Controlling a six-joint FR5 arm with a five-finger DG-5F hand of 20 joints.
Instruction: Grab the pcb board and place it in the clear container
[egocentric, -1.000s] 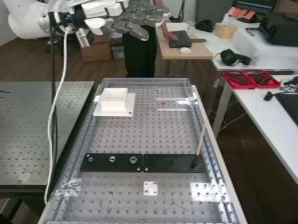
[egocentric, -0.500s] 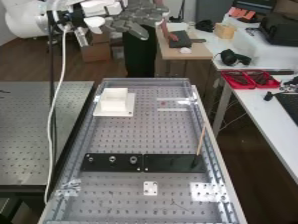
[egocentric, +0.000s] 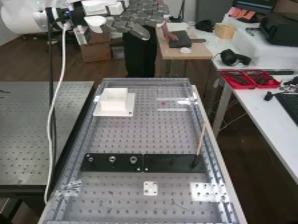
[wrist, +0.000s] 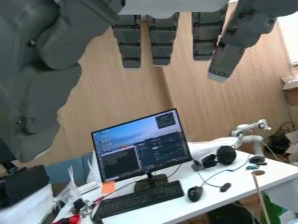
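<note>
Lying on the bench (egocentric: 143, 137), clear container (egocentric: 171, 109), well apart from straight fingers (egocentric: 138, 31)

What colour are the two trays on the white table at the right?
The trays are red, clearest in the high view.

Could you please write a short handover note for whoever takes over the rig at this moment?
Hand: open, fingers straight and holding nothing, raised beyond the bench's far end.
Things: a clear piece lies at the bench's far end, possibly the clear container; a white square block on a flat base stands beside it. I cannot tell for certain which thing is the pcb board.
Done: no grasp; a finished placement cannot be confirmed.
Left, as it seems: identify the board, grab it, place it in the container.
</note>
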